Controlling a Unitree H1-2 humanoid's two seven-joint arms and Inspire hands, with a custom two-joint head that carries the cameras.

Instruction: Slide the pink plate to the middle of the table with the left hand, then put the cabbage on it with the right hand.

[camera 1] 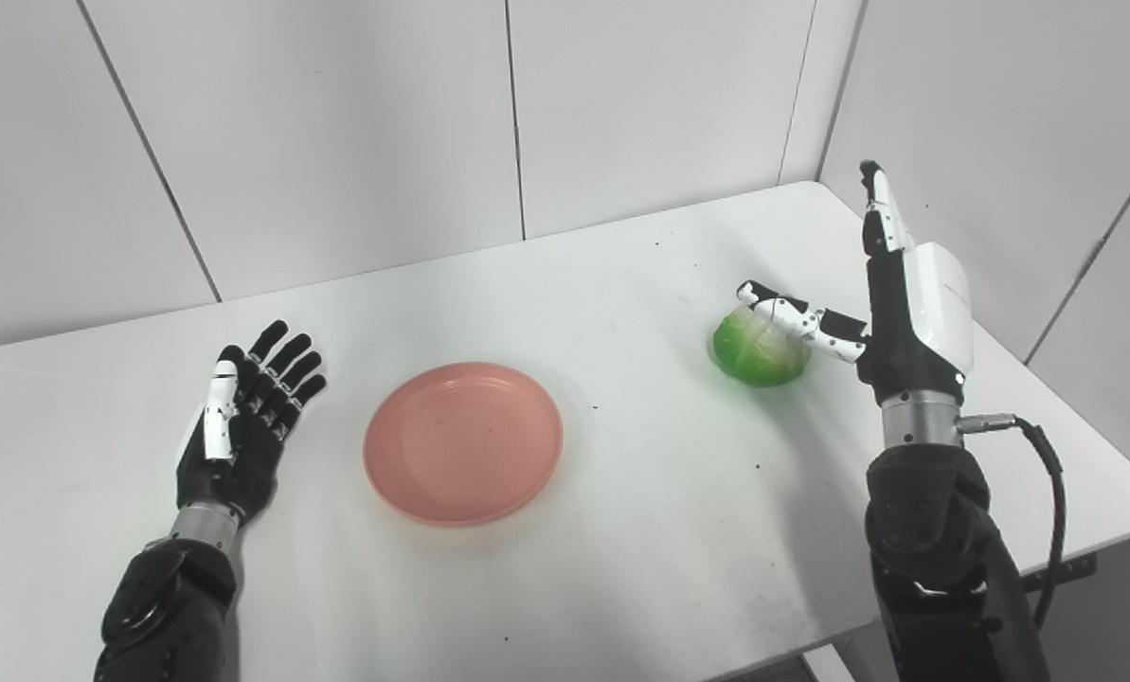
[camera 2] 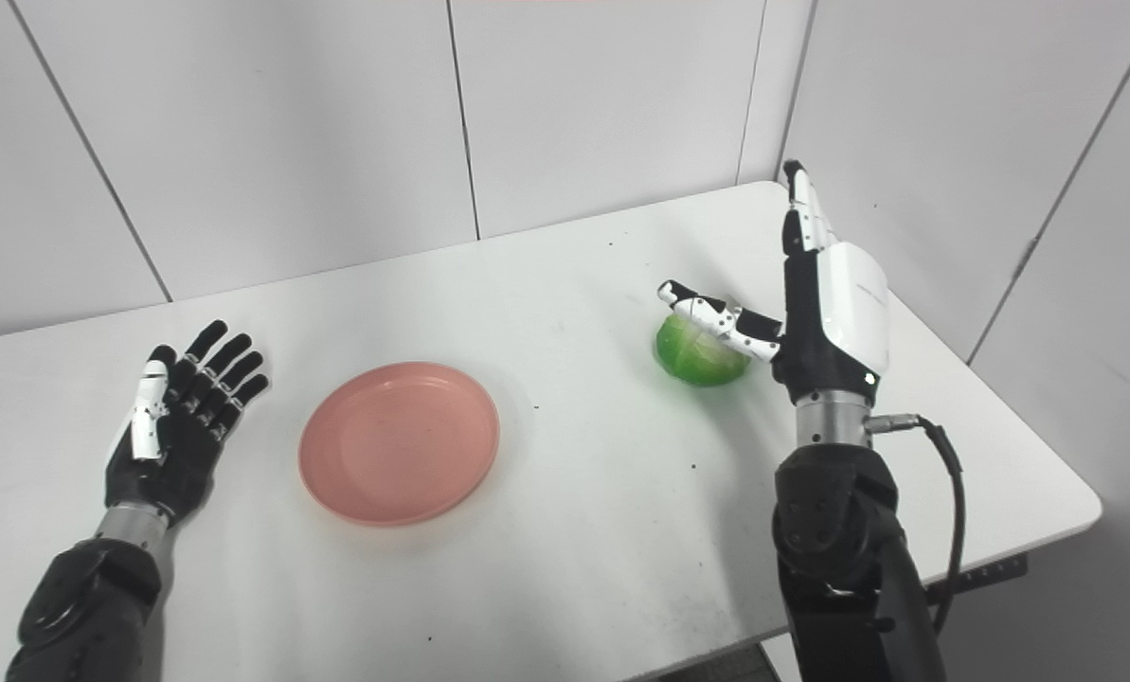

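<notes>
Pink plate (camera 1: 463, 441): I see it flat on the white table (camera 1: 621, 530), roughly mid-table, a bit left of centre, nothing on it.
Cabbage (camera 1: 760, 351): small green head, sitting on the table to the right of the plate, well apart from it, not on the plate.
Left hand (camera 1: 242, 426): palm up, lying low over the table just left of the plate, apart from the rim. Fingers (camera 1: 285, 365) stretched out and spread, released, holding nothing.
Right hand (camera 1: 891, 303): held edge-on and upright just right of the cabbage, white back shell facing right. Long fingers (camera 2: 804, 213) point straight up toward the wall, released, not wrapped on anything.
Right thumb (camera 1: 792, 317): sticks out leftward over the top of the cabbage; from my views it overlaps the cabbage top, I can't tell if it actually touches. No grasp visible.
Right forearm (camera 2: 834, 521): comes up from the bottom right, black cable (camera 1: 1048, 493) looping off the wrist.
Table: white, a few dark specks, near edge visible at bottom right.
Background: plain white wall panels (camera 1: 337, 123), corner behind the right hand.
</notes>
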